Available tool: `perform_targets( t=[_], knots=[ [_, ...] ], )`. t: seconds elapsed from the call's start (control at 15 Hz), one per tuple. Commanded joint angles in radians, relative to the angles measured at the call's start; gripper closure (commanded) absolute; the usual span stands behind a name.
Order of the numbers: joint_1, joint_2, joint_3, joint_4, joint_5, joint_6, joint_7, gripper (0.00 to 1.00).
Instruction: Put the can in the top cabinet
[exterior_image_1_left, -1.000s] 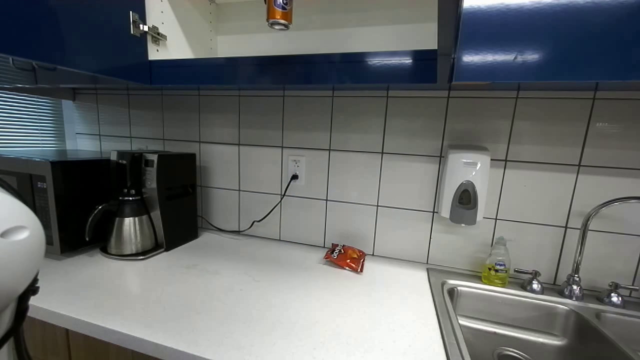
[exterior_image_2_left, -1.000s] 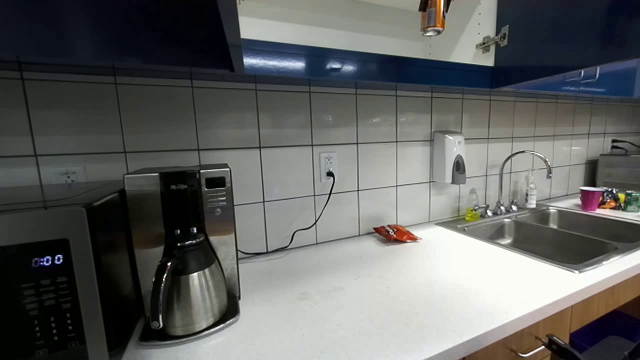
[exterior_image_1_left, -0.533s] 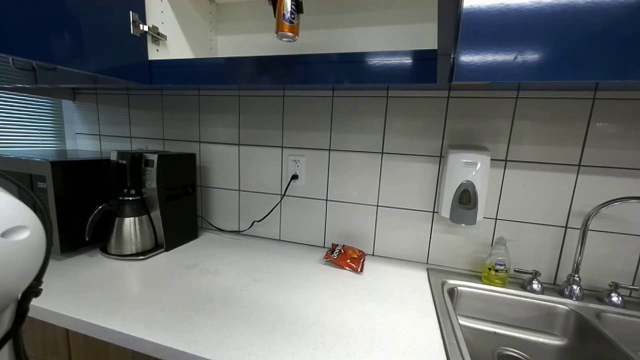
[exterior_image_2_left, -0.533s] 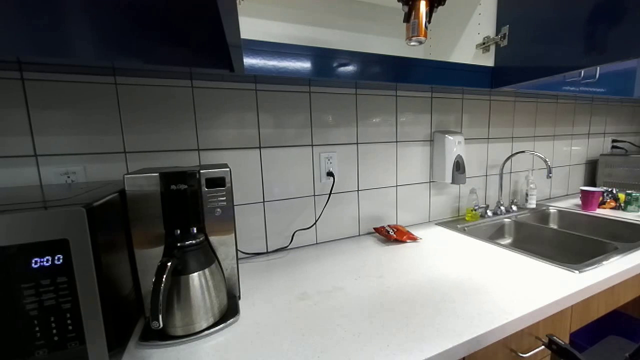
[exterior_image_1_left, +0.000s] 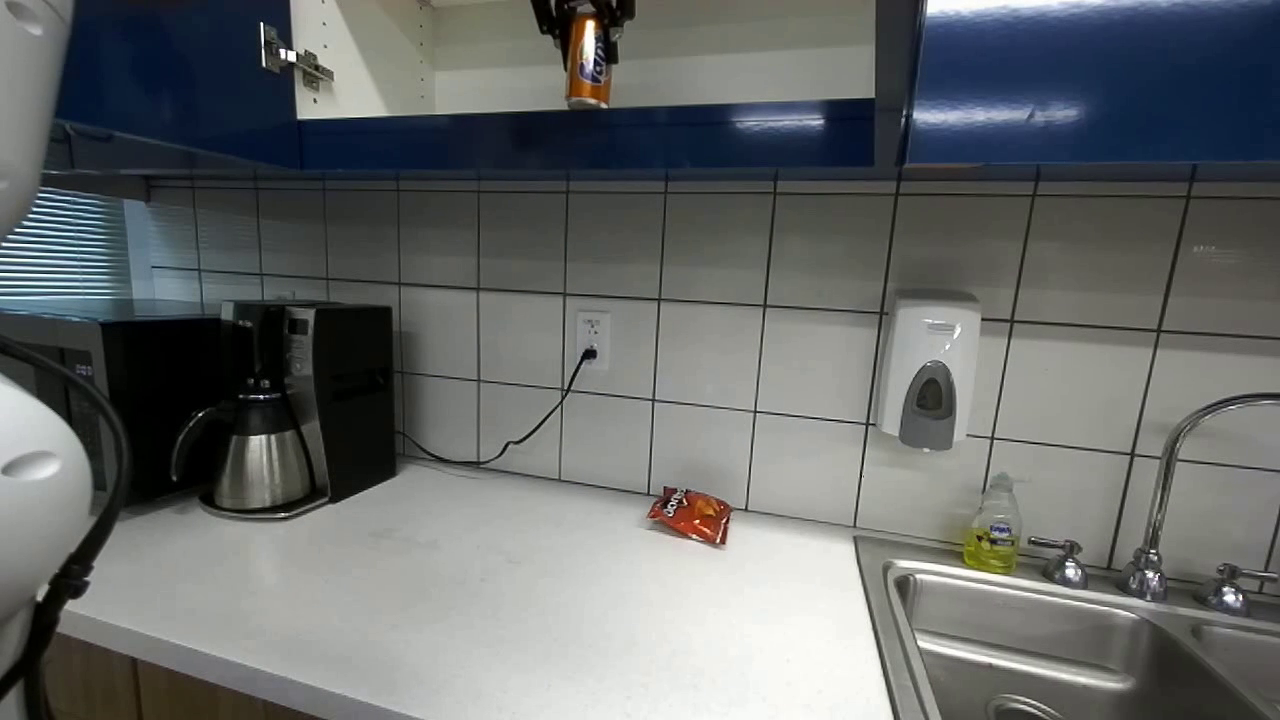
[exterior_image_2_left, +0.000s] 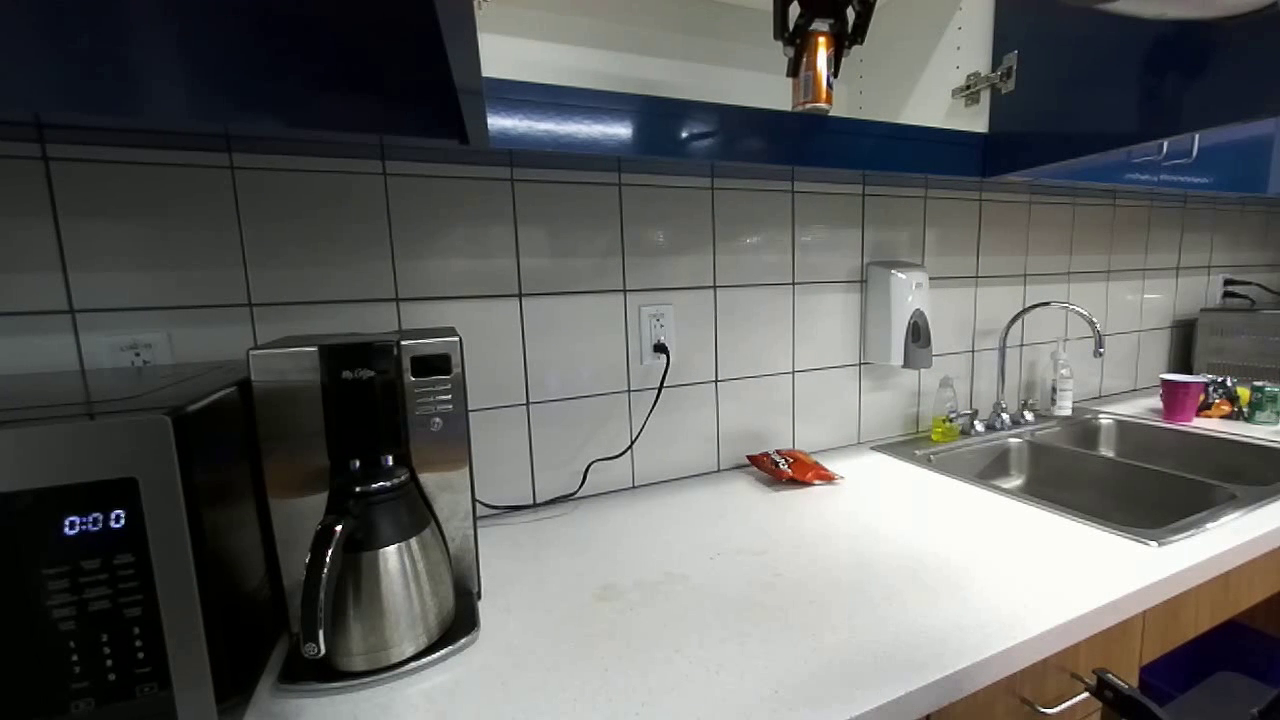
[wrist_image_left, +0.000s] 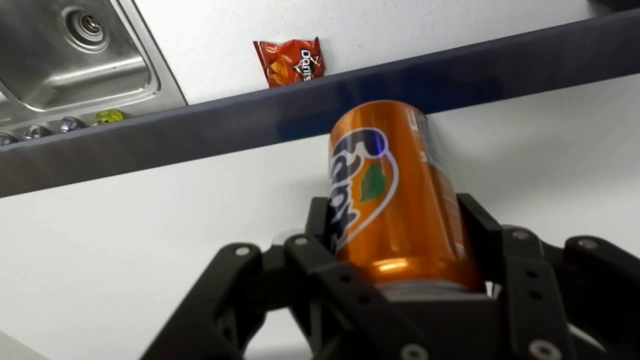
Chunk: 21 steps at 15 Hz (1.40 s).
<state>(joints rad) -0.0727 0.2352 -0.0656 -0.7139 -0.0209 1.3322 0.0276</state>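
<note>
The orange Fanta can (exterior_image_1_left: 588, 70) is nearly upright at the open front of the top cabinet (exterior_image_1_left: 450, 142). It shows in the other exterior picture (exterior_image_2_left: 814, 75) and large in the wrist view (wrist_image_left: 395, 190). My black gripper (exterior_image_1_left: 591, 50) points down and is shut on the can's sides, also in an exterior view (exterior_image_2_left: 815, 60) and the wrist view (wrist_image_left: 395, 225). The can's lower end is level with the cabinet's blue front edge (exterior_image_2_left: 720, 115) and overlaps it in the views. I cannot tell whether it touches the edge or shelf. The can's upper end is partly hidden by the gripper.
The open cabinet door (exterior_image_1_left: 180, 80) stands at one side of the opening. Below are a Doritos bag (exterior_image_1_left: 692, 515), coffee maker (exterior_image_1_left: 340, 400), microwave (exterior_image_2_left: 90, 520), soap dispenser (exterior_image_1_left: 930, 370), faucet (exterior_image_1_left: 1165, 480) and sink (exterior_image_1_left: 1020, 620). White shelf surface shows beyond the can (wrist_image_left: 150, 240).
The gripper and the held can have come down to the level of the cabinet's front edge, moving sideways as well. More of the gripper and arm shows. The grip is the same.
</note>
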Motion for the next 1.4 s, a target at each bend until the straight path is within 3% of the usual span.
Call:
perform_targets(
  t=[0.0,0.47,0.53,0.73,1.33],
  knots=[
    [-0.007,0.060,-0.003,0.119,0.013,-0.048,0.025,0.62],
    [-0.010,0.104,-0.007,0.165,0.011,-0.053,0.034,0.62],
    [-0.010,0.108,-0.008,0.170,0.007,-0.054,0.031,0.12],
    [-0.014,0.116,-0.011,0.176,0.015,-0.059,0.033,0.01],
    [-0.070,0.064,-0.008,0.133,0.076,-0.099,-0.019,0.00]
  ],
)
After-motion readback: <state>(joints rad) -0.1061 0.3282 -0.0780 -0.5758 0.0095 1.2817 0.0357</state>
